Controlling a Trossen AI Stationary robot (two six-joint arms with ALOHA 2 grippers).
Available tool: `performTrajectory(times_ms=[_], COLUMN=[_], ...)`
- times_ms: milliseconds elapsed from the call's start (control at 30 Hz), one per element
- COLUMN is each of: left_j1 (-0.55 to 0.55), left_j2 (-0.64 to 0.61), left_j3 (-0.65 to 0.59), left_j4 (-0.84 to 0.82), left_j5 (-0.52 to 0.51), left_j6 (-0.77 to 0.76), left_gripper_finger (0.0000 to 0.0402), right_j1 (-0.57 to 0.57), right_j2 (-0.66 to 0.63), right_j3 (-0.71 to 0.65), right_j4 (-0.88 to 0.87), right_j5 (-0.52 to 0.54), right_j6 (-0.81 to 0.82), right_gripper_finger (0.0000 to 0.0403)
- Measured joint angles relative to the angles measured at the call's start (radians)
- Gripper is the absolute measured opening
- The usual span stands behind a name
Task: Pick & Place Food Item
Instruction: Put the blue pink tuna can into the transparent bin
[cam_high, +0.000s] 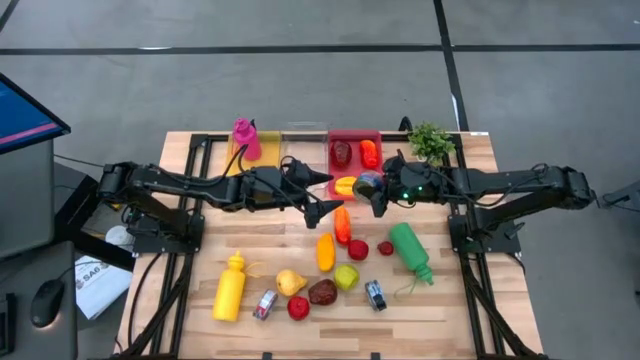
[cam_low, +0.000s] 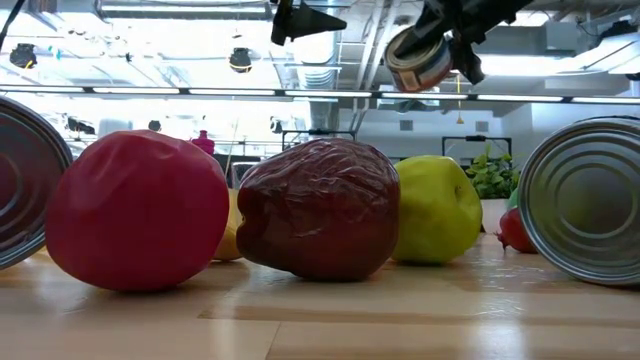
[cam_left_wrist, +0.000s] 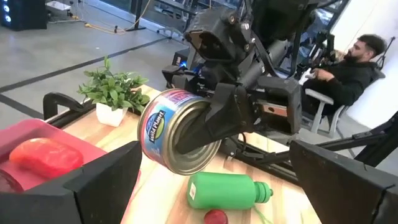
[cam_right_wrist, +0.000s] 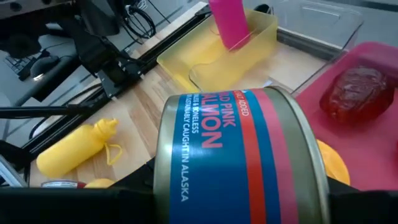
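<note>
Above the table, blue-and-red-labelled salmon can (cam_right_wrist: 239, 155) gripped by right fingers (cam_left_wrist: 230, 115), left fingers (cam_high: 318, 194) spread open.

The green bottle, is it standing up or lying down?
Lying down: the green bottle rests on its side on the table, cap pointing toward the table's front edge.

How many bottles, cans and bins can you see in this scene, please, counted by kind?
Bottles: 3 (pink bottle, yellow bottle, green bottle)
Cans: 3 (salmon can in the right gripper, can by the yellow bottle, can by the green bottle)
Bins: 3 (yellow bin, clear bin, red bin)
Total: 9
</note>
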Motion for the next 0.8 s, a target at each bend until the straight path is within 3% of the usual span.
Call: performTrajectory(times_ms=[233,500,800], left_j1=[0.041,0.049,0.056], left_j2=[0.0,0.0,-0.029], left_j3=[0.0,0.0,0.0], left_j4=[0.002,0.002,-0.009], left_j5=[0.001,-0.087,-0.135], left_j6=[-0.08,-0.154,-0.154], left_gripper_finger=[0.0396,0.0396,0.0396], right_j1=[-0.051,-0.127,-0.183], right_j2=[0.001,0.009,0.196], right_j3=[0.0,0.0,0.0], right_j4=[0.061,0.097,0.303], right_j5=[-0.053,-0.155,-0.266], right_j6=[-0.121,-0.227,-0.238], right_gripper_finger=[0.0167,0.0168,0.0168])
